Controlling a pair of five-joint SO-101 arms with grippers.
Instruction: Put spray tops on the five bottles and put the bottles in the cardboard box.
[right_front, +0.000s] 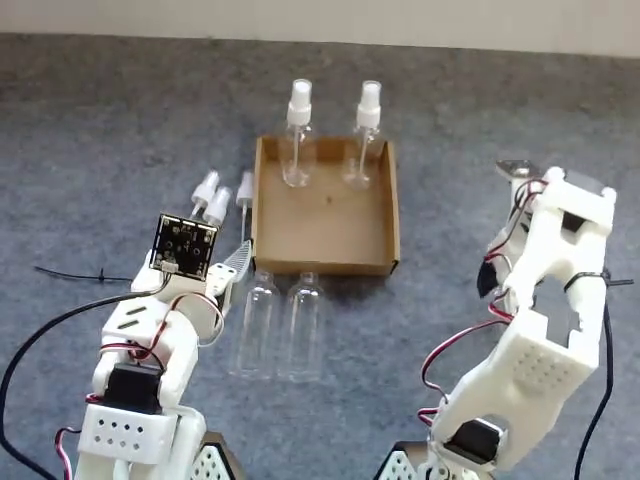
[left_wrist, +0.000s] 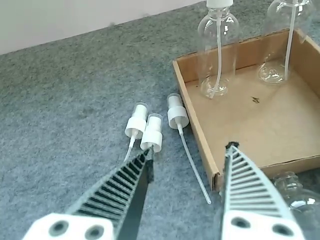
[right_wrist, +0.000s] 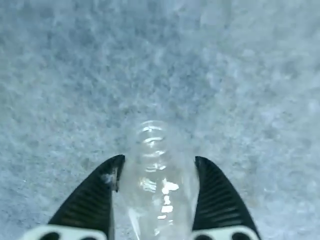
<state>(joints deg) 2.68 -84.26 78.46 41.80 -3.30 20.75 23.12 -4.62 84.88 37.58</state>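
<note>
The right gripper (right_wrist: 158, 160) clasps a capless clear plastic bottle (right_wrist: 157, 195); the left gripper (left_wrist: 189, 151), jaws spread, hovers near three loose white spray tops (left_wrist: 151, 132).

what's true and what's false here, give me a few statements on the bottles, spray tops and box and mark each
1. Two topped bottles stand inside the cardboard box. True.
2. Three spray tops lie inside the box. False: the loose spray tops lie on the grey carpet beside the box.
3. Two topless bottles lie on the carpet just outside the box. True.
4. The left tool is shut on a spray top. False: it is open and holds nothing.
5. The right tool is shut on a clear bottle with no top. True.
</note>
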